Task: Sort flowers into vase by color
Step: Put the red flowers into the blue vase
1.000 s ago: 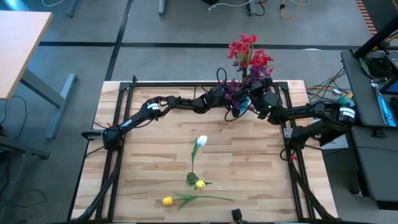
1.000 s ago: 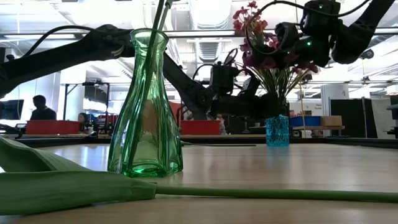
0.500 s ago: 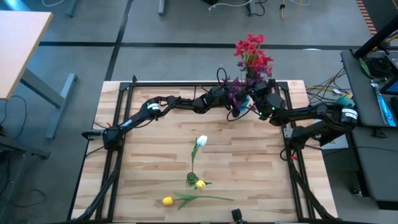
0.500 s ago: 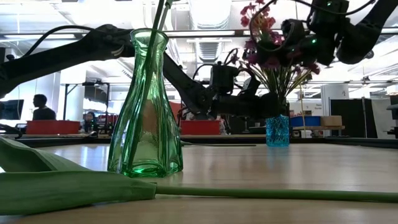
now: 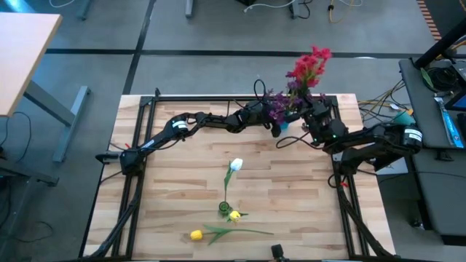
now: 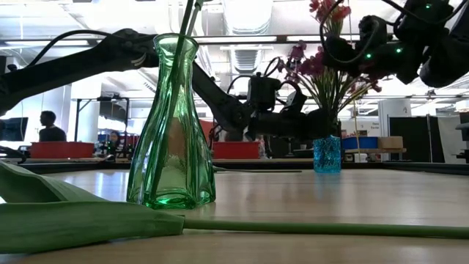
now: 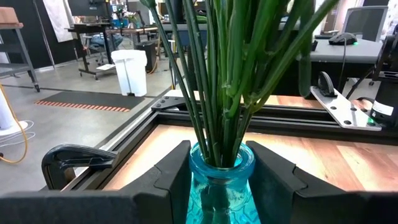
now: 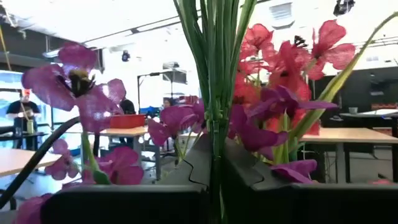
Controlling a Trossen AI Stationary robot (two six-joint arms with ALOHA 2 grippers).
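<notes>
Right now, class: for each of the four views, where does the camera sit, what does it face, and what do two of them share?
High: overhead, facing down on the table and both arms.
Low: at tabletop height, facing the green vase; arms behind it.
Left wrist: left gripper around the blue vase.
Right wrist: right gripper shut on red flowers.
High and low share the blue vase.

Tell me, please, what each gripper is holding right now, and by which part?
The left gripper clamps the blue vase by its neck. The right gripper is shut on the green stems of the red flowers, below the blooms.
</notes>
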